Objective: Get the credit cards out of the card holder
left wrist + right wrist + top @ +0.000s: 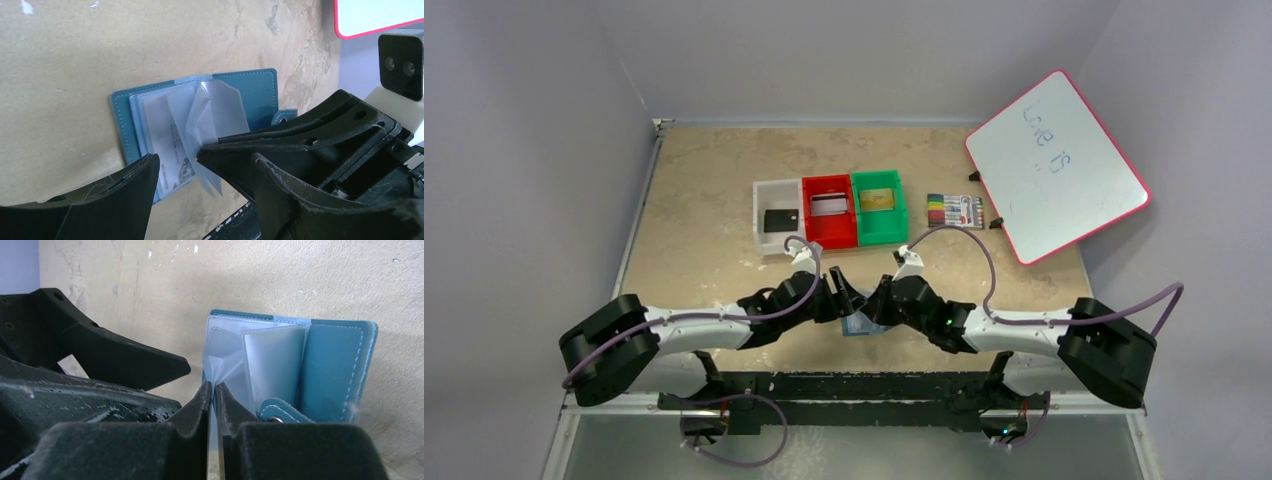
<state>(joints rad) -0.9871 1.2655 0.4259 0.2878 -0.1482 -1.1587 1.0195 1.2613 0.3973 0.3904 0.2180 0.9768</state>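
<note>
Black fingers (190, 410) of the right hand (211, 390) sit closest in the right wrist view. This hand is almost shut. It pinches one thin clear pocket (220, 365) that stands up from the wallet.

Biggest of all is the flat, sandy-brown bench (704, 200). At its far right corner a big white board with a pink-red rim (1054, 165) leans tilted, with some writing on it. Two black and white arms reach in from the near edge, and their hands meet in the middle.

At the back, three small plastic bins stand side by side, touching. The white bin (758, 225) holds a black card (780, 219). The red bin (829, 238) holds a silver-grey card (830, 204). The green bin (882, 235) holds a gold card (877, 200). Just right of them lies a flat pack of coloured markers (954, 210).

The small teal-blue folding card holder (250, 95) lies open on the bench, near the front edge, right under the two hands. Its clear pockets fan upward. The left hand (205, 162) is open over it, fingers wide apart, and it holds nothing.

One pale card with tiny print (172, 150) sits inside a clear pocket of the card holder.
</note>
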